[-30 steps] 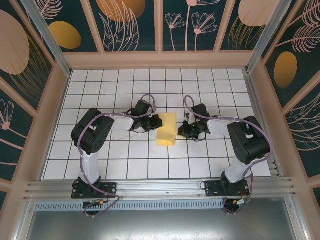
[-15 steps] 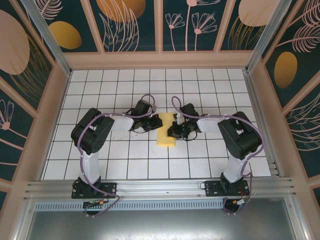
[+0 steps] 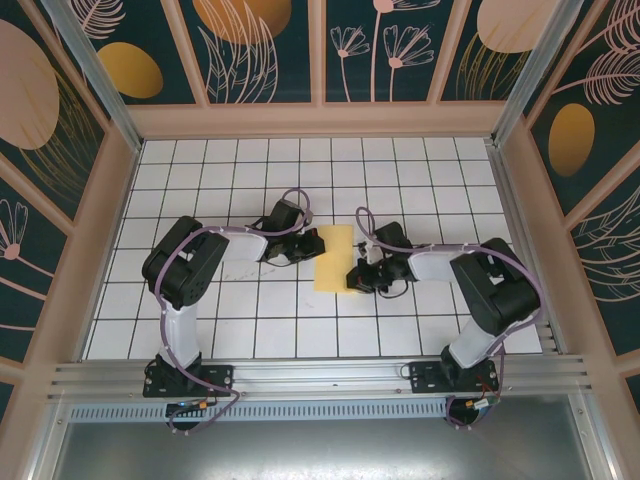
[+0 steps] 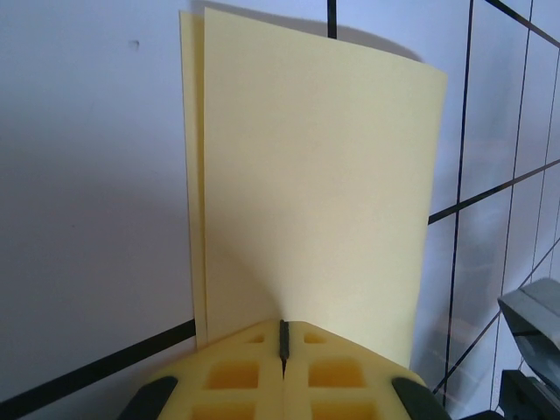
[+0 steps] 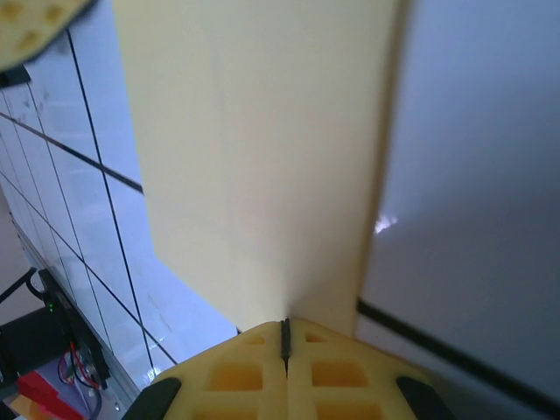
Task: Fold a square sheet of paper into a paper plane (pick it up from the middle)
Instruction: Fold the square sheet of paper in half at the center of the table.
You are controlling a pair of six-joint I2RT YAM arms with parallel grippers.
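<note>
- Right jaws: fully closed, yellow fingertips (image 5: 236, 374) pressed together and touching the near right edge of the square sheet of paper (image 3: 334, 258). I cannot tell whether paper is pinched between them.
- Left jaws: also closed, fingertips (image 4: 236, 376) together against the sheet's left edge, slightly farther back.
- The sheet lies folded in half, two layers slightly offset, between both jaws on the middle of the white-tiled tabletop (image 3: 250, 180).

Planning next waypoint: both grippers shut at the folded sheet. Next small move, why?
Probably drag the right gripper along the square sheet of paper to flatten the fold while the left gripper pins it: both sit shut at opposite edges of the doubled sheet.
</note>
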